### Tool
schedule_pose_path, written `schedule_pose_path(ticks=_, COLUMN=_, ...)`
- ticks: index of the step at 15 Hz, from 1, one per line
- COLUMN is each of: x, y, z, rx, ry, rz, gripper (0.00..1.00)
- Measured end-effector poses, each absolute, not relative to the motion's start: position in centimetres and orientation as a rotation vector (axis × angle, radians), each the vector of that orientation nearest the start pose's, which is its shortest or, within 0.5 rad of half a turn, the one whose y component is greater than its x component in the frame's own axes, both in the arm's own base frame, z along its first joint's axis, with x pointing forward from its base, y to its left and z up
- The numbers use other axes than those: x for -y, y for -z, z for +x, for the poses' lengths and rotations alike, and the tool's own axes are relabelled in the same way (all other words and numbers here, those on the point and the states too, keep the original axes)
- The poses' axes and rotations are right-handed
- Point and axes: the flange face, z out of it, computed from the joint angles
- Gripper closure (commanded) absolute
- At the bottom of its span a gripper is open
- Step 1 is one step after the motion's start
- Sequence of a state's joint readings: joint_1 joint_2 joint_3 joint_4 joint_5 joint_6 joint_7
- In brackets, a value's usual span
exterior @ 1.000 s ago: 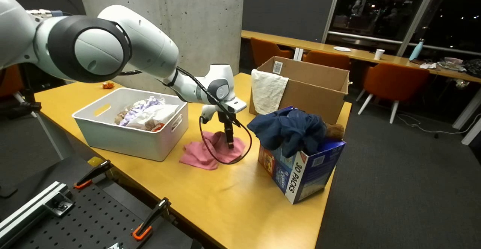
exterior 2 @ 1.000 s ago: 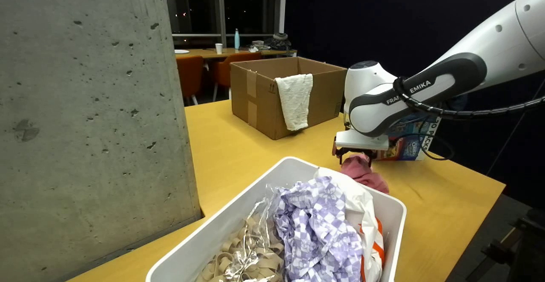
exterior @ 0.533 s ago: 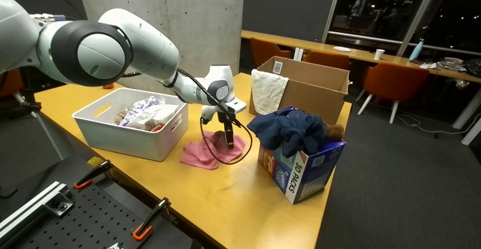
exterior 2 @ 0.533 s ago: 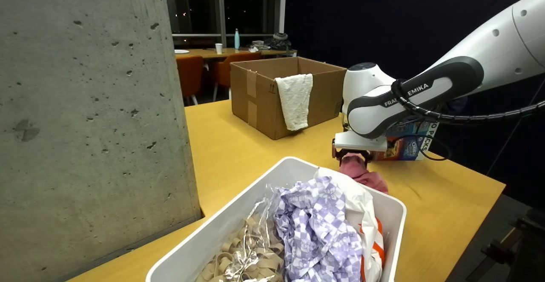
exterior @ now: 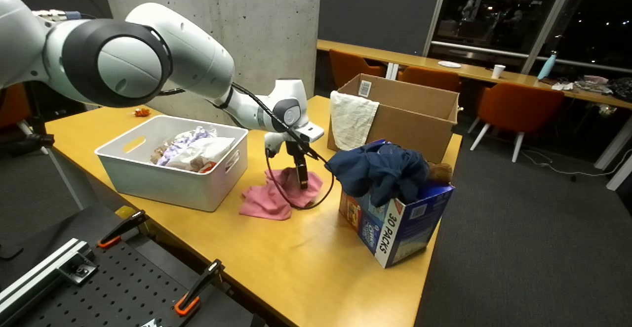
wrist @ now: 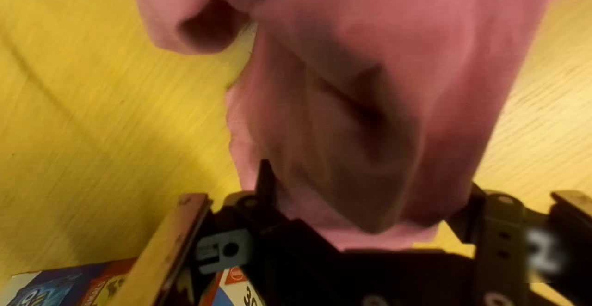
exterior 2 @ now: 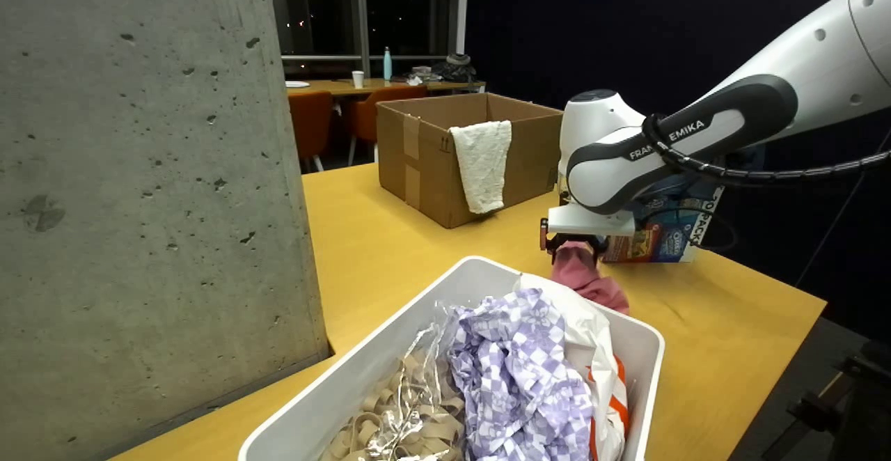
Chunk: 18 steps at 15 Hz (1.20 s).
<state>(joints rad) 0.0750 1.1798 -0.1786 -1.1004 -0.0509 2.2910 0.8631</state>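
Note:
A crumpled pink cloth lies on the yellow wooden table. It also shows in an exterior view, partly behind a bin rim. My gripper points down over its far right part. In the wrist view my gripper has its fingers well apart, with a thick bunch of pink cloth filling the gap and touching both fingers. The bunch is drawn up between the fingers while the rest of the cloth rests on the table. The hold inside the folds is hidden.
A grey-white bin with bags and a purple checked cloth stands beside the pink cloth. A snack box with a navy cloth on top is on its other side. A cardboard box with a white cloth stands behind.
My gripper dipped slightly, then rose a little. The pink cloth has shifted slightly with it, and its bunched top is higher between the fingers. The bin and boxes have not moved.

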Motion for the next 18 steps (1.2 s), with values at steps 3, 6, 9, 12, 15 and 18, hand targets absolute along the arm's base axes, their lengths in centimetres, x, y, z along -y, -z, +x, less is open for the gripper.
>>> schedule_pose_path(ticks=3, x=3.7, y=-11.7, z=76.0, rx=-1.309, ry=0.134, rz=-3.053, gripper=0.43)
schedule_pose_path(ticks=6, x=3.6, y=-14.9, z=75.3, rx=-1.318, ry=0.11, rz=-3.048, gripper=0.43)
schedule_pose_path(ticks=9, x=3.2, y=-18.4, z=73.7, rx=-1.313, ry=0.09, rz=-3.039, gripper=0.43)
schedule_pose_path(ticks=12, x=3.9, y=-22.1, z=71.6, rx=-1.24, ry=0.075, rz=-3.035, gripper=0.43)
schedule_pose_path(ticks=15, x=6.3, y=-25.0, z=69.0, rx=-1.117, ry=0.069, rz=-2.993, gripper=0.43)
schedule_pose_path(ticks=18, x=9.4, y=-27.0, z=66.5, rx=-0.969, ry=0.076, rz=-2.921, gripper=0.43)
